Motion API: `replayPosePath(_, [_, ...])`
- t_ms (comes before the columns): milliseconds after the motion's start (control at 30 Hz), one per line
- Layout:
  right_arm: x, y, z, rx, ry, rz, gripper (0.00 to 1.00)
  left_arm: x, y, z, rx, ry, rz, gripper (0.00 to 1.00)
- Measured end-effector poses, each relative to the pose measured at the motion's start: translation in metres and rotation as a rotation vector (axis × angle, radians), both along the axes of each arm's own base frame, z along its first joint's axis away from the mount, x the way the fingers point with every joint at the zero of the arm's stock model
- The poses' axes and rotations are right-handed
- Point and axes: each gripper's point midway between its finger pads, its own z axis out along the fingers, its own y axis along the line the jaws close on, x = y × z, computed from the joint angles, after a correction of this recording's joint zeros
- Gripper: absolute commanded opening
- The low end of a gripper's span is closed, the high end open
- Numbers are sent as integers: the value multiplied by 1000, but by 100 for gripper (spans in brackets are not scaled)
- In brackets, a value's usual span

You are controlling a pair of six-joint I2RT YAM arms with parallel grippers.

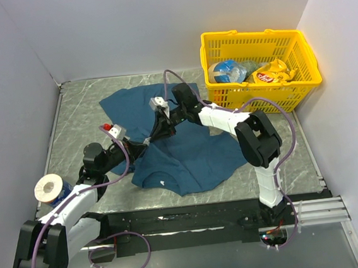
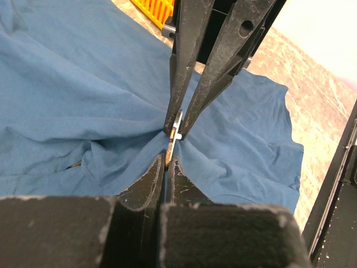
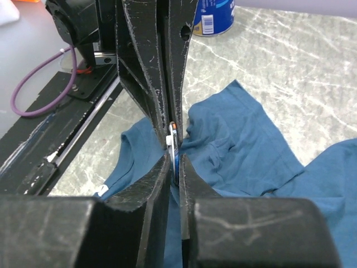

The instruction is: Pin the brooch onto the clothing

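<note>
The dark teal T-shirt [image 1: 193, 151] lies spread on the marble table, its white neck label [image 1: 163, 182] near the front. My two grippers meet tip to tip over its middle. In the left wrist view my left gripper [image 2: 168, 157] is shut on the thin orange-brown brooch [image 2: 169, 147], and my right gripper [image 2: 177, 129] comes from above, shut on the brooch's far end. The shirt [image 2: 83, 100] is drawn up into a peak around them. In the right wrist view my right gripper [image 3: 174, 156] pinches the brooch [image 3: 173, 143] opposite my left gripper [image 3: 173, 133]. The brooch is a small pale thing between the fingertips in the top view.
A yellow basket [image 1: 257, 88] holding snack packets stands at the back right. A blue can with a white top [image 1: 50, 187] stands at the left, by the left arm. A black rail [image 1: 206, 217] runs along the near edge. White walls enclose the table.
</note>
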Motion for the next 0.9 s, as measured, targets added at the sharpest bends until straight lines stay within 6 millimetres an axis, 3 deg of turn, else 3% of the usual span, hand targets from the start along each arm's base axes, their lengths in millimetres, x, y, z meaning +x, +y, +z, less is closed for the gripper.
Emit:
replayPosePath(400, [0,1,-7,-25,21,1,23,0,1,-6,10,19,4,2])
replayPosePath(900, [5,6,-10,-42,-7,-24,23,5,4,-8,10,36,41,1])
